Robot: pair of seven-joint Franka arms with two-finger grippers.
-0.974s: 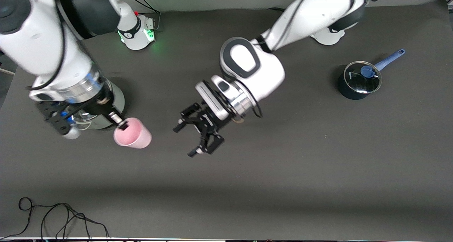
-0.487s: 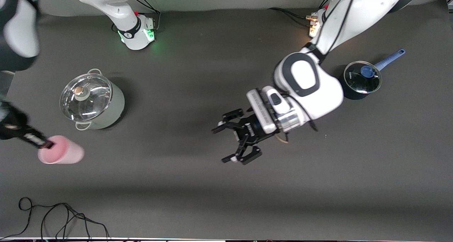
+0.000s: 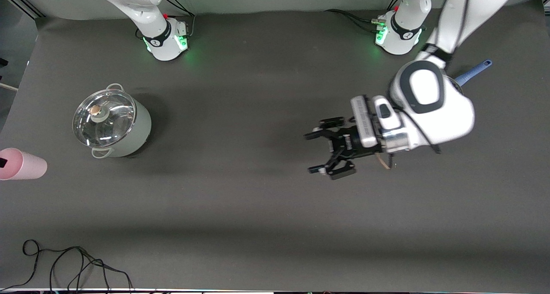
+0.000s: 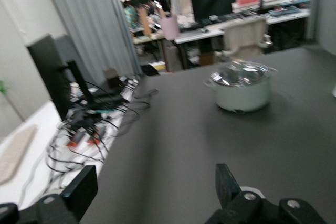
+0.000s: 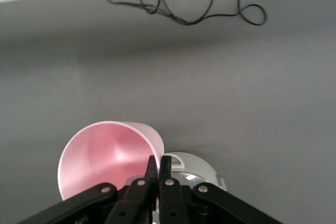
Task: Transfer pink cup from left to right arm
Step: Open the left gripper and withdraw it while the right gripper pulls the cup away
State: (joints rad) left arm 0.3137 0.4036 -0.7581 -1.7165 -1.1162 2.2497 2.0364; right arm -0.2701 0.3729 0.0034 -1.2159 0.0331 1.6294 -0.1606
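Even, fairly bright overhead light falls on the dark matte counter in the front view, which stays mostly sharp. A broad soft shadow band crosses it toward six o'clock. The pale green pot carries white glare on its glass lid and drops a faint shadow toward three o'clock. Green lamps glow at both arm bases. The left wrist view is smeared overall, its background room washed out. The right wrist view is dimmer and grey, the pink cup softly lit inside.
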